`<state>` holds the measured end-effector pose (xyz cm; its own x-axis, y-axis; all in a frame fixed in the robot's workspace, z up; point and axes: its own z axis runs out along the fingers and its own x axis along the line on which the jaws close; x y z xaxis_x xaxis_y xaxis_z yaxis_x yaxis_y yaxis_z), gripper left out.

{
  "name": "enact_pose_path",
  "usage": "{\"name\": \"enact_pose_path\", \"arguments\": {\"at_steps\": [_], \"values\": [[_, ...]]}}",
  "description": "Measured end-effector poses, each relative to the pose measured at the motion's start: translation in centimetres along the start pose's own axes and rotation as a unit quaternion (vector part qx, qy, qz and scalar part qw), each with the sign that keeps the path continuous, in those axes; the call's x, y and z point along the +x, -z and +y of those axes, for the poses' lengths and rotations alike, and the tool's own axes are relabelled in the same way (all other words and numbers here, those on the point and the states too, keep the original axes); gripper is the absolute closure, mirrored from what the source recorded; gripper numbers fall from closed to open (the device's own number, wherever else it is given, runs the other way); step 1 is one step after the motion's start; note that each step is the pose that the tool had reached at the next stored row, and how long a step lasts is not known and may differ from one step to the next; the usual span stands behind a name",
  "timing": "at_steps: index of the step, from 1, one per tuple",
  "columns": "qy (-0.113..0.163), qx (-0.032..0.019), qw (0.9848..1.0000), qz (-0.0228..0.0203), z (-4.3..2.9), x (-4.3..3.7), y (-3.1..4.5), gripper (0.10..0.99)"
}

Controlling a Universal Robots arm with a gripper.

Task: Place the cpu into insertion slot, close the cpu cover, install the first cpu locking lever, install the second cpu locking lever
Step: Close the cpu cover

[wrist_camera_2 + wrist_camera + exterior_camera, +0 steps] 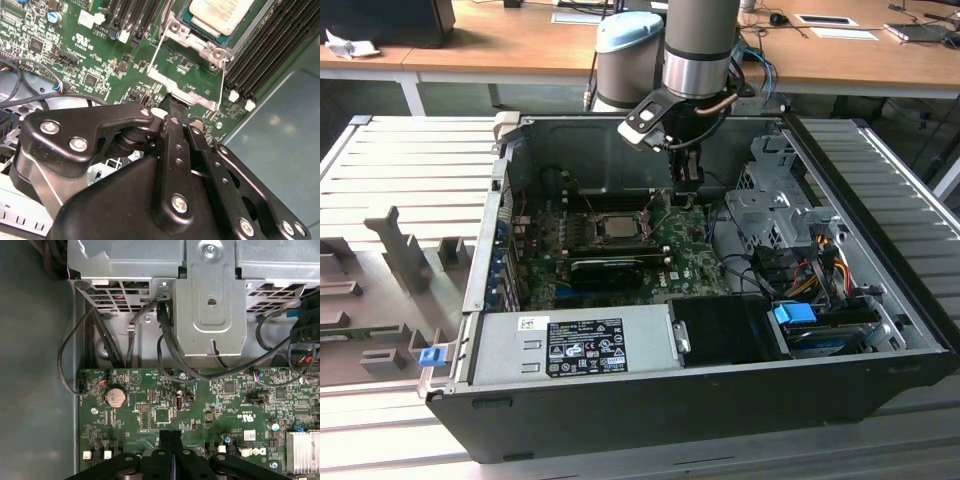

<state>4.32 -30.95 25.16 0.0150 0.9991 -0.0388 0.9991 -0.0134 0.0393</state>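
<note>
The cpu (617,226) lies pale face up in the insertion slot (590,238) on the green board inside the open case. In the second wrist view the cpu (220,12) sits within the slot's silvery rim (175,27). The cpu cover (186,93) is swung open away from the slot, and the board shows through its window. My gripper (686,185) hangs on the exterior view's right of the slot. Its black fingers are shut together with nothing between them. The gripper (171,101) tip is at the cover's free edge; whether it touches I cannot tell. The first wrist view also shows the gripper (170,437).
A grey power-supply box (575,345) fills the case's near side, with a black expansion card (605,268) just behind it. A metal drive cage (775,200) and cables (170,350) crowd the exterior view's right. Memory slots (265,55) flank the socket. A coin battery (115,396) sits on the board.
</note>
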Motion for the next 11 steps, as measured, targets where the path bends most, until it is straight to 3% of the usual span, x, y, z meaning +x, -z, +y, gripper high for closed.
{"name": "enact_pose_path", "arguments": {"at_steps": [11], "values": [[0.0,0.0,1.0,0.0,-0.77,-0.01,-0.01,0.98]]}}
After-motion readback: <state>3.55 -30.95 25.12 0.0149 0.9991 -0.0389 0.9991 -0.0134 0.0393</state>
